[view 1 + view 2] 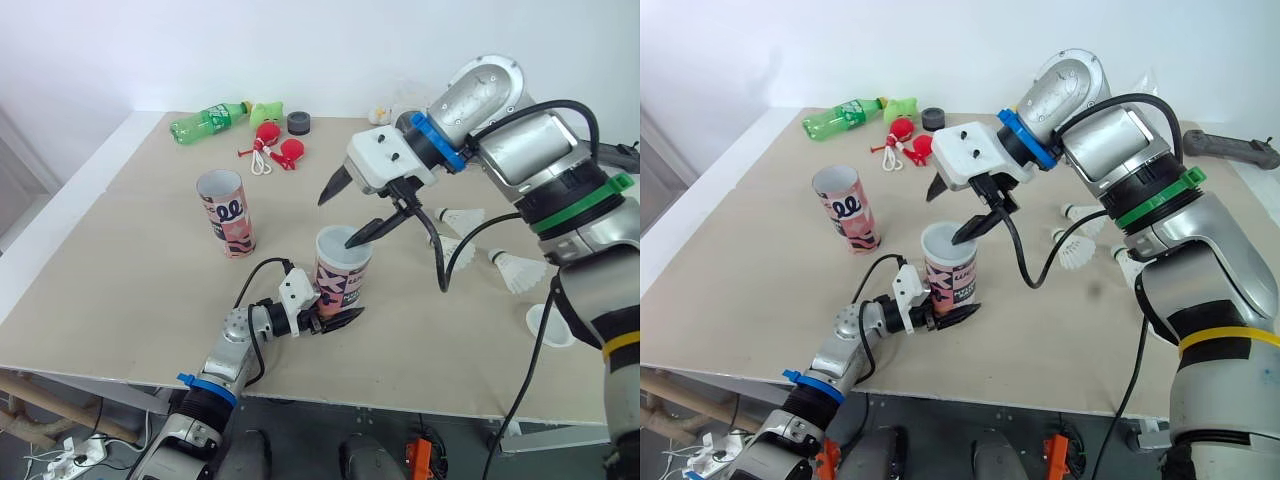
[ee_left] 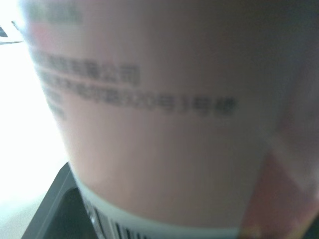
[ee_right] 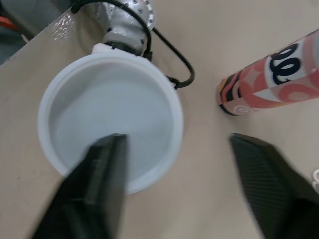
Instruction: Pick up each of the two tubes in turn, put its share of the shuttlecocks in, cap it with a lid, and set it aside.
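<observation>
A pink patterned tube [image 1: 342, 280] stands upright near the table's front edge, and my left gripper [image 1: 336, 314] is shut on its base. A white lid [image 3: 112, 127] sits on its top. My right gripper [image 1: 348, 212] hovers open just above; one finger [image 3: 102, 184] is over the lid and the other is off to the side. A second, uncapped tube [image 1: 226, 212] stands to the left. Three shuttlecocks [image 1: 462, 217] [image 1: 455, 248] [image 1: 518, 270] lie on the right. Another white lid [image 1: 550, 325] rests near the right front edge.
At the back of the table [image 1: 130, 300] lie a green bottle [image 1: 208, 120], red toys [image 1: 275, 150] and a black roll [image 1: 298, 122]. A black handle [image 1: 1230, 148] lies at the far right. Black cables hang from both wrists.
</observation>
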Controlling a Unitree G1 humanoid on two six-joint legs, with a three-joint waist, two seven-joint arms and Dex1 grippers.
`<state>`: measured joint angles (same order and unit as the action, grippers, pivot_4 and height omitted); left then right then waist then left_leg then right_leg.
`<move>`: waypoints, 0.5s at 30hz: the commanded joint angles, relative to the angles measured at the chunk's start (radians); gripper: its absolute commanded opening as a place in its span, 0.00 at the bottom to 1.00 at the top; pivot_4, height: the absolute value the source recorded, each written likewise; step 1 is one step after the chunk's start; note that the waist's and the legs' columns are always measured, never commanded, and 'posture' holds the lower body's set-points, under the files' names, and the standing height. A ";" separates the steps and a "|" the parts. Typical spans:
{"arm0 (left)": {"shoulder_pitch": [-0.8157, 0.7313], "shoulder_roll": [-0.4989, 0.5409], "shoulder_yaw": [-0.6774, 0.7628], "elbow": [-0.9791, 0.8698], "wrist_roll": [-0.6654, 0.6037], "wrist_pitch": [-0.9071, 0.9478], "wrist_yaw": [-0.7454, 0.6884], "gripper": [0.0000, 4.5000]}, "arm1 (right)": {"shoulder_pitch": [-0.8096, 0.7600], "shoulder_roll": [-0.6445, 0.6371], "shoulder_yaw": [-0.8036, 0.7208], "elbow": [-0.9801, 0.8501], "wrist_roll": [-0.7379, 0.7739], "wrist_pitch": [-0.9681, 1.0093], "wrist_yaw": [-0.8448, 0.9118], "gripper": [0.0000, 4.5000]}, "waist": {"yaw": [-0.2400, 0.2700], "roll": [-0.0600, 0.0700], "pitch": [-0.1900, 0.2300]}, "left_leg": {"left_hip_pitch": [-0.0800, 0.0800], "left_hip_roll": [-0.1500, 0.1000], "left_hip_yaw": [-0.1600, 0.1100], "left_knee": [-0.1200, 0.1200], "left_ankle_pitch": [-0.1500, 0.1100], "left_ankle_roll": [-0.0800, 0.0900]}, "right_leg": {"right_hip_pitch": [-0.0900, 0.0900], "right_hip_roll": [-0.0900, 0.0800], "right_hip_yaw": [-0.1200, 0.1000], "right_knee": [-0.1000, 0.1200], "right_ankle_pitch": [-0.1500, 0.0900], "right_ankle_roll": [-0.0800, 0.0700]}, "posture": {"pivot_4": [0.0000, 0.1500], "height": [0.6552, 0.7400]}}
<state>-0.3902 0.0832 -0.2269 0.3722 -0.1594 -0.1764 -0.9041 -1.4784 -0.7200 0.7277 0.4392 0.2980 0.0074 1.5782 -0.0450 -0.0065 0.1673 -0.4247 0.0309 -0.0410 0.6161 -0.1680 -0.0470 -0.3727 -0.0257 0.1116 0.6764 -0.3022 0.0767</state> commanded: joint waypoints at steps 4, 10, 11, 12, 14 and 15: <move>0.029 0.002 -0.010 0.056 0.004 0.032 0.005 0.69 | -0.065 0.003 -0.076 -0.011 0.052 0.063 0.036 0.92 | 0.000 0.000 0.000 | 0.000 0.000 -0.001 0.000 0.000 0.000 | 0.000 0.000 0.000 0.000 0.000 0.000 | 1.00 1.00; 0.029 0.002 -0.011 0.055 0.001 0.034 0.004 0.69 | -0.050 -0.058 -0.027 -0.100 0.159 0.143 0.036 0.37 | 0.000 0.000 0.000 | -0.001 0.000 -0.002 0.000 0.000 0.000 | 0.000 0.000 -0.001 0.000 0.000 -0.001 | 1.00 1.00; 0.029 0.002 -0.011 0.056 0.001 0.034 0.004 0.69 | -0.045 -0.067 -0.016 -0.114 0.171 0.154 0.036 0.27 | 0.000 0.000 0.000 | -0.001 0.000 -0.002 0.000 0.000 0.000 | 0.000 0.000 -0.001 0.000 0.000 -0.001 | 1.00 1.00; 0.029 0.002 -0.011 0.056 0.001 0.034 0.005 0.69 | -0.039 -0.074 -0.007 -0.127 0.180 0.165 0.036 0.18 | 0.000 0.000 0.000 | -0.001 0.000 -0.002 0.000 0.000 0.000 | 0.000 0.000 -0.001 0.000 -0.001 -0.001 | 1.00 1.00; 0.029 0.002 -0.011 0.056 0.000 0.034 0.005 0.69 | -0.021 -0.085 0.009 -0.156 0.189 0.179 0.036 0.01 | -0.001 0.000 0.000 | -0.001 0.000 -0.003 0.000 0.000 0.000 | 0.000 0.000 -0.001 0.000 -0.001 -0.001 | 1.00 1.00; 0.028 0.002 -0.011 0.056 0.000 0.034 0.004 0.69 | -0.011 -0.087 0.013 -0.168 0.188 0.182 0.036 0.01 | -0.001 0.000 0.000 | -0.001 0.000 -0.003 0.000 0.000 0.000 | 0.000 0.000 -0.001 0.000 -0.001 -0.001 | 1.00 1.00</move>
<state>-0.3896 0.0838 -0.2246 0.3725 -0.1682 -0.1748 -0.9040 -1.4858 -0.8008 0.7442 0.3056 0.4663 0.1777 1.5786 -0.0457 -0.0069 0.1676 -0.4253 0.0307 -0.0444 0.6159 -0.1680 -0.0471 -0.3729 -0.0252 0.1100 0.6764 -0.3027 0.0756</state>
